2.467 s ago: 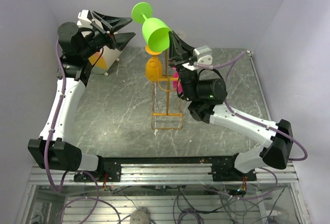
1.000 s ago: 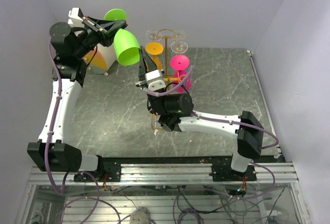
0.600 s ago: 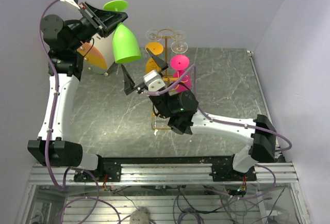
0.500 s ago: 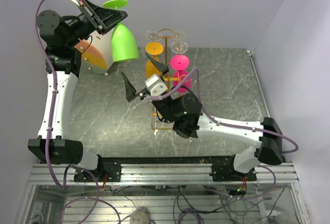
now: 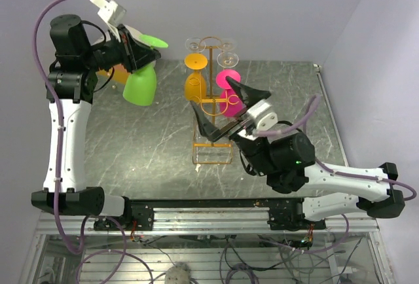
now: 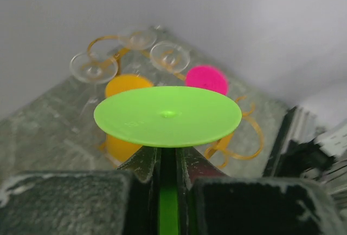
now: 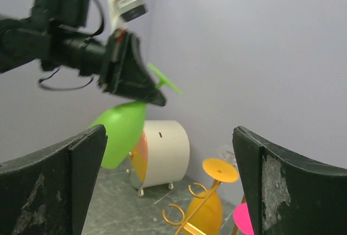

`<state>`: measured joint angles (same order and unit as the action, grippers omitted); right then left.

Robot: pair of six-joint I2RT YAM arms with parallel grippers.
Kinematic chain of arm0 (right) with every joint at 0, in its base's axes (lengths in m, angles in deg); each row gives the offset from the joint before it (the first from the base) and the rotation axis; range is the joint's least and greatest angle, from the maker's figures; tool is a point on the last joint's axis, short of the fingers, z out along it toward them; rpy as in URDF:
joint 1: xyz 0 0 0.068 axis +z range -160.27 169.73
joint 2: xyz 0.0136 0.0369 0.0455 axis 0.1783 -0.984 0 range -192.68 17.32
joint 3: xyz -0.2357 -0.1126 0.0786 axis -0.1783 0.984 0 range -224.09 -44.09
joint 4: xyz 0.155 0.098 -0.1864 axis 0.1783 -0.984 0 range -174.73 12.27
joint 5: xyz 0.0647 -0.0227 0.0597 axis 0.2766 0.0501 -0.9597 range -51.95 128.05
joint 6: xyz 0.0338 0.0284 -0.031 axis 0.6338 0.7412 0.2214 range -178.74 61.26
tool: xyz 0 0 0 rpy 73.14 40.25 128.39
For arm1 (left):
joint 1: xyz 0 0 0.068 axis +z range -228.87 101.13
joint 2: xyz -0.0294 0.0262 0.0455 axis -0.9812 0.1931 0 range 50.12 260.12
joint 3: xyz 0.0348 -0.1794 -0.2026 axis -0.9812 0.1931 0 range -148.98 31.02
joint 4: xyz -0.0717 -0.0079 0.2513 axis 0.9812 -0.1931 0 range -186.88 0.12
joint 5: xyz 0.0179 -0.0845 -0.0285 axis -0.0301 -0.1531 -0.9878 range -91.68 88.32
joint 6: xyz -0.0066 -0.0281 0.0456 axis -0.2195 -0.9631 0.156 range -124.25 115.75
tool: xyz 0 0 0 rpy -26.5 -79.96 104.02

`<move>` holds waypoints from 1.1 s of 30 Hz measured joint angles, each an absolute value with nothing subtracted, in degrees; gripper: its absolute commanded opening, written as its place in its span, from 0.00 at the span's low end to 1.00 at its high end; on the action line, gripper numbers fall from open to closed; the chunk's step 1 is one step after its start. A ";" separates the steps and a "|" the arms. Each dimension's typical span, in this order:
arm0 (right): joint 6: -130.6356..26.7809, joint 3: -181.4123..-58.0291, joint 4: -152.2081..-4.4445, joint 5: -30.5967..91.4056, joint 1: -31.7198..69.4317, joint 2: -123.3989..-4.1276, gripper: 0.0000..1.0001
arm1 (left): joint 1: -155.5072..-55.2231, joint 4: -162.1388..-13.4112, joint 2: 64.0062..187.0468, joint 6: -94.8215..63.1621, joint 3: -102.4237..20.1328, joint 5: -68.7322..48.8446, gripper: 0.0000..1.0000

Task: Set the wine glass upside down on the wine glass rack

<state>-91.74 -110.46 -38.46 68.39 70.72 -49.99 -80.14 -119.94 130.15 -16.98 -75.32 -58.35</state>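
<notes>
The lime-green plastic wine glass (image 5: 140, 88) is one plain, opaque colour. The thin golden-orange wire wine glass rack (image 5: 211, 145) carries an orange plastic glass (image 5: 194, 86), a hot-pink plastic glass (image 5: 228, 78) and three clear glasses (image 6: 169, 56). The table (image 5: 144, 146) is dark grey with white marble veins. The left gripper (image 6: 168, 164) and right gripper (image 5: 215, 97) are black.
</notes>
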 measured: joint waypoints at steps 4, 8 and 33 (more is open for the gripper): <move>-90.66 -112.62 -40.02 75.04 70.74 -49.42 1.00 | -80.12 -123.81 125.95 -2.62 -67.72 -56.12 0.07; -91.19 -114.26 -40.10 82.67 70.74 -51.50 1.00 | -80.12 -121.47 121.06 5.51 -55.69 -55.90 0.07; -90.23 -102.70 -33.22 97.90 70.74 -42.56 1.00 | -81.54 -60.60 130.89 -10.03 -30.06 -73.82 0.07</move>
